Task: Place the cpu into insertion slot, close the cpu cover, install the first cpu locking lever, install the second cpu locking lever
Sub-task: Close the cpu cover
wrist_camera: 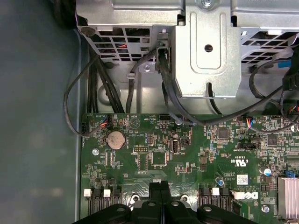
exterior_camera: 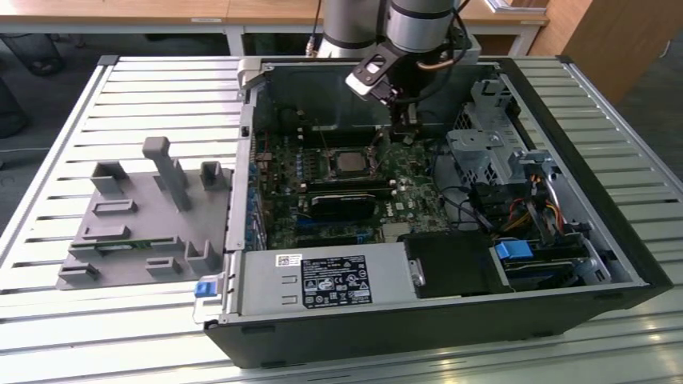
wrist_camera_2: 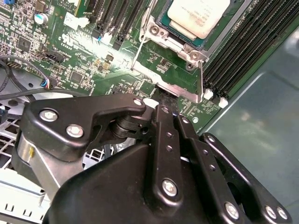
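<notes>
Grey-topped cpu (wrist_camera_2: 198, 16) sits in its socket (wrist_camera_2: 156, 32), cpu cover (wrist_camera_2: 177, 88) swung open; memory slots (wrist_camera_2: 238, 51) flank it; jaws closed together by the cover's edge

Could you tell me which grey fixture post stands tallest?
The slim middle post of the grey fixture; it rises well above the squat blocks around it.
</notes>
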